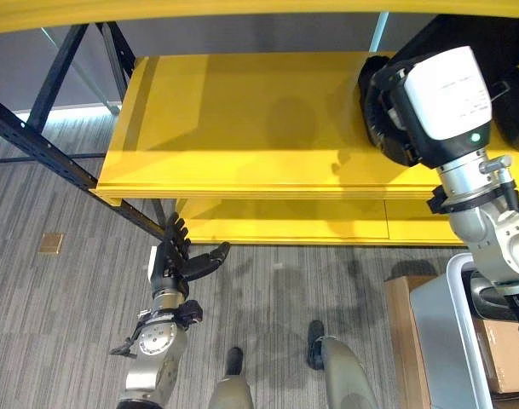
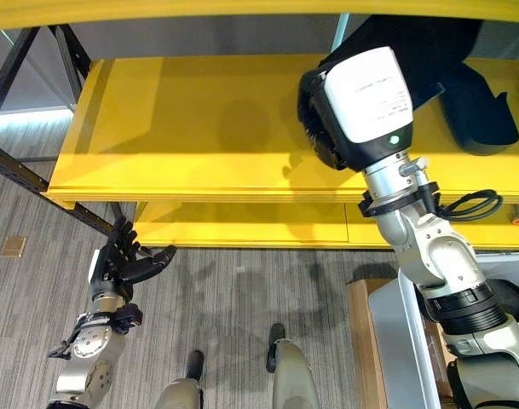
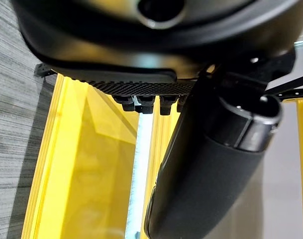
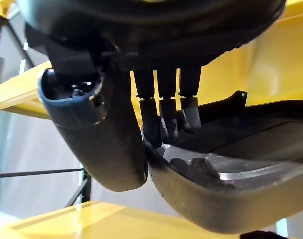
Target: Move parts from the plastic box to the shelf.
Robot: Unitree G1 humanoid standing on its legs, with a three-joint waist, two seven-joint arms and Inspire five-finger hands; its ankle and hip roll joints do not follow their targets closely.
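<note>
Black moulded part (image 4: 226, 194), held over the yellow shelf (image 1: 242, 128) at its right end, pinched at the rim between thumb and curled fingers (image 4: 163, 119) of the right hand (image 4: 111, 144). Looks like a thin-walled, curved plastic shell with a rounded, matt outer skin and a hollow inside: probably light, fairly stiff, with some flex at the lip. Smooth outer curve likely slippery, so best taken at the rim, thumb outside and fingers hooked inside, as here. Not obviously fragile, though a thin edge could scuff or crack if dropped onto the board. Long shape reaching away from the grip suggests a tendency to swing or droop; worth lowering flat rather than nose first.

Further out in the head views, more dark shapes (image 2: 472, 106) lying on the same shelf to the right, apparently parts already placed; exact form hard to tell. Bare yellow board across the middle and left of the shelf, with a lower yellow level (image 1: 285, 223) beneath and a dark steel frame (image 1: 37, 141) at the left.

Left hand (image 1: 175, 260) low, over the grey carpet (image 1: 54, 324) in front of the shelf, fingers straight and spread, holding nothing. Pale plastic box (image 1: 451, 341) at the lower right, beside a brown carton (image 1: 498, 354).
</note>
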